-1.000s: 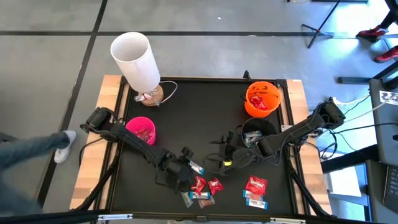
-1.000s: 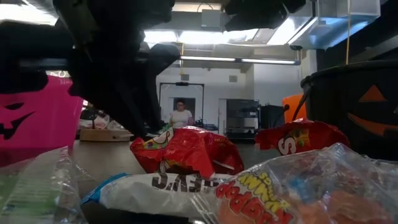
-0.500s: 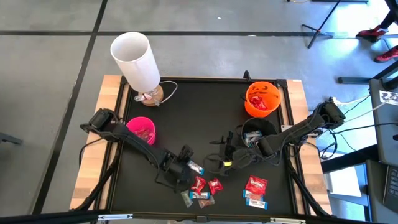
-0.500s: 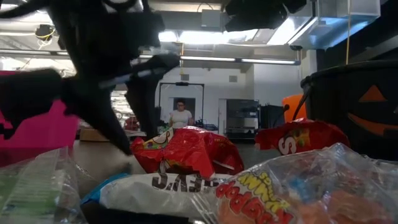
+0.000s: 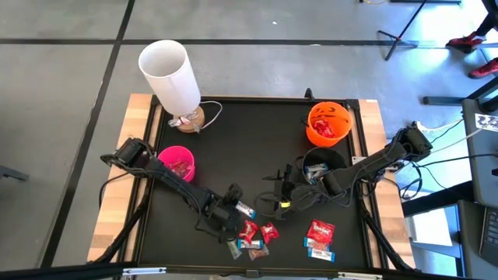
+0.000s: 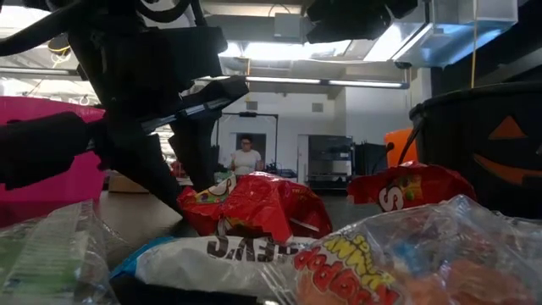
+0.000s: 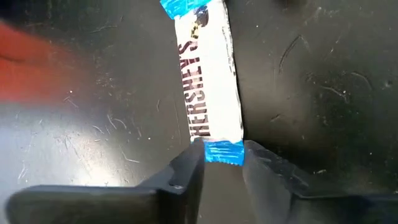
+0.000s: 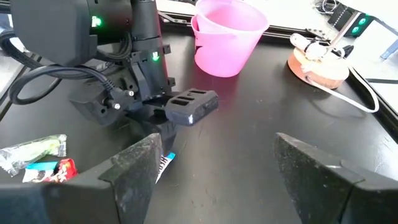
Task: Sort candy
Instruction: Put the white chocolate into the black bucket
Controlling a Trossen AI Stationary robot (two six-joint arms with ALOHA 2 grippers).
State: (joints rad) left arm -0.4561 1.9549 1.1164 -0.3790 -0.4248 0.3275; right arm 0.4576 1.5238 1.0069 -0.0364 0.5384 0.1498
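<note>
A white-and-blue candy bar (image 7: 208, 81) lies flat on the black table, in the high view (image 5: 245, 208) just right of my left gripper (image 5: 233, 208). That gripper (image 7: 222, 157) slants down with its fingers shut on the bar's near end. Two red candies (image 5: 258, 232) and other wrapped sweets (image 5: 247, 247) lie in a pile toward the near edge. More candy (image 5: 320, 237) lies to the right. My right gripper (image 5: 284, 198) hangs open above the table's middle (image 8: 217, 180), holding nothing and looking toward the left gripper. My left gripper pinches the candy bar's blue crimped end (image 7: 222, 151) between its two fingertips (image 7: 194, 158), one on each long side. The fingers come slanting down from the table's left and point along the bar. The bar lies flat on the table, stretched away from the fingers.
A pink bowl (image 5: 177, 162) stands at the left, an orange bowl (image 5: 327, 124) at the far right and a black bowl (image 5: 320, 163) just near of it. A white lamp (image 5: 171, 74) stands at the far left, its base (image 8: 317, 62) and cord on the table. People show beyond the table.
My left gripper has sunk toward the table onto the white-and-blue candy bar and rolled about its own line. In the low view its fingers stand further apart than a second ago. My right arm has kept still.
</note>
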